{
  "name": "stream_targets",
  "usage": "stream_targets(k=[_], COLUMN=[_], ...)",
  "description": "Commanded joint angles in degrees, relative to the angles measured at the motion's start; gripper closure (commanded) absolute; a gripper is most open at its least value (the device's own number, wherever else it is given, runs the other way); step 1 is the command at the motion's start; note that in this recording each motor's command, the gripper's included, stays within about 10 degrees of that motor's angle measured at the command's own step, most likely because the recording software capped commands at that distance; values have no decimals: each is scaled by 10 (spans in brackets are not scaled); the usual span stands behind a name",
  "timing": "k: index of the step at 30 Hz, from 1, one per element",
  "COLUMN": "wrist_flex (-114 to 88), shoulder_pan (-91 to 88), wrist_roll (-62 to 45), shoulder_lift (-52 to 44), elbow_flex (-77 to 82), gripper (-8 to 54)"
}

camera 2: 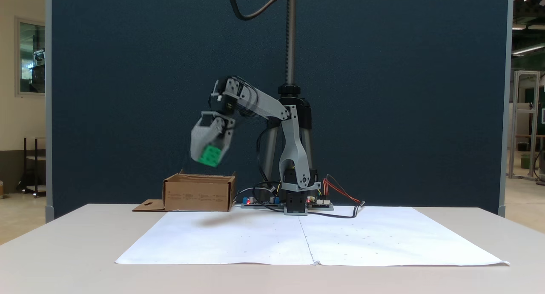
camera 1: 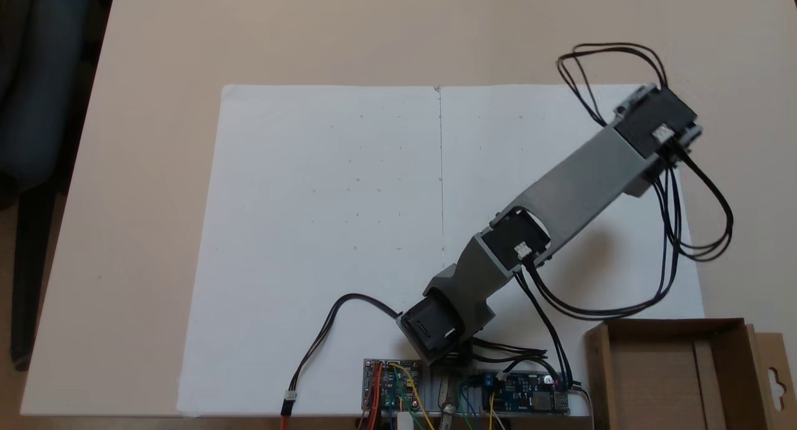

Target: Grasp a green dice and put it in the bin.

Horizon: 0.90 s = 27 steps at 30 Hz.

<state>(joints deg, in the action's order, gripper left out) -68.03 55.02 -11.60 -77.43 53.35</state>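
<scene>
- Already, in a fixed view from the side, the green dice (camera 2: 209,155) is off the table and sits between the jaws of the gripper (camera 2: 210,158), which are closed to about the dice's own width and hold nothing else; the picking-up part of the task looks done
- Taking the bin (camera 2: 199,194) as the landmark in that view, the dice hangs well above its open top and reads as over its middle, though this angle cannot settle how far toward or away from the camera it lies
- Beside the bin the arm (camera 2: 294,149) bends up from its base and reaches over toward it, and the gripper looks slightly blurred, so I judge it to be mid-carry
- Next, in a fixed view from above, the bin (camera 1: 596,368) lies at the lower right corner, its floor bare of any dice, so the drop is not yet made
- Relative to the bin there, the arm's outer end (camera 1: 660,122) stands well beyond it toward the top of the picture, over the right edge of the white paper sheet (camera 1: 324,218); the pincer and dice are underneath the arm's parts, so their grip is not to be judged from above
- What is left, as I judge it: bring the dice squarely over the bin, part the jaws, and let it fall inside
</scene>
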Motion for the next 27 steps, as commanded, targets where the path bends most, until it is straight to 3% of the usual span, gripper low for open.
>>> stream_targets(k=[1,9,19,21,22,25,27], wrist_flex=[-22,-20,5,5,4,7,8], shoulder_pan=[94,399,496,495,495,490,488], wrist_roll=[-11,-89,-133,-134,-134,-134,-132], shoulder_lift=[-23,13,46,54,60,60,60], elbow_flex=[-37,-39,-38,-38,-38,-38,-38], gripper=[336,336,334,133,121,5,-6])
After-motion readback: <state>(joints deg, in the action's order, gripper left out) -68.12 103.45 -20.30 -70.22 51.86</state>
